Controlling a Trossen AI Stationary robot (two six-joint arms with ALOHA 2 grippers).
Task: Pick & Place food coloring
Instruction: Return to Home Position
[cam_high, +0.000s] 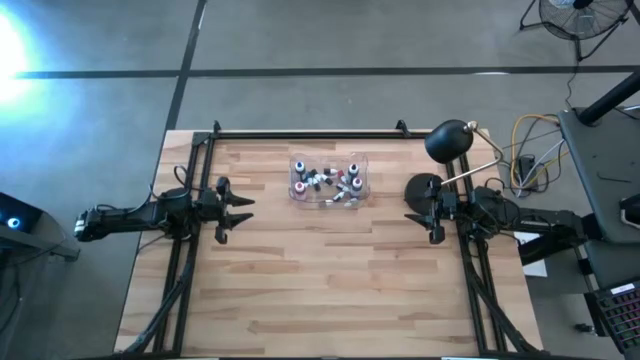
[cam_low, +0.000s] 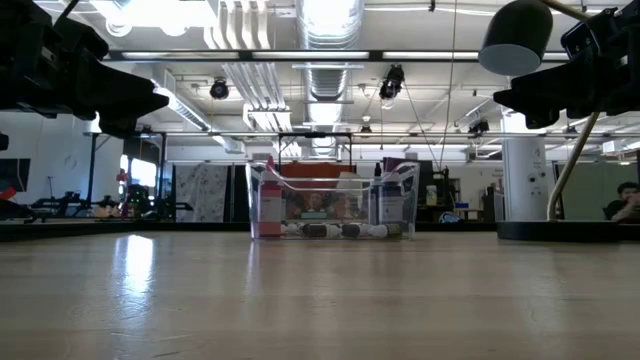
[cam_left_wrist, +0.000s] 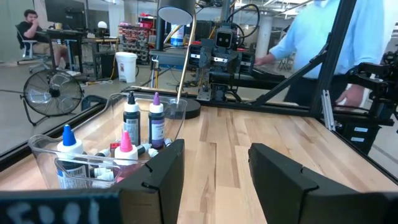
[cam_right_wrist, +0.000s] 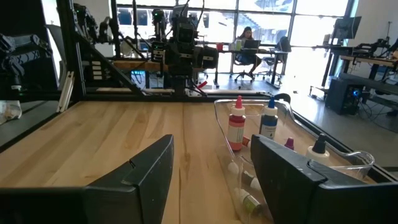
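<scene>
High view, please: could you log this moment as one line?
bottles in clear box | left arm at table's left, jaws open, empty | right arm at table's right, jaws open, empty

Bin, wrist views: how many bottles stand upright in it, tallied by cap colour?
Blue-capped bottle: 1
Black-capped bottle: 1
Purple-capped bottle: 1
Pink or red-capped bottle: 1
Total: 4 upright; the bottles lying flat are too jumbled to count.
</scene>
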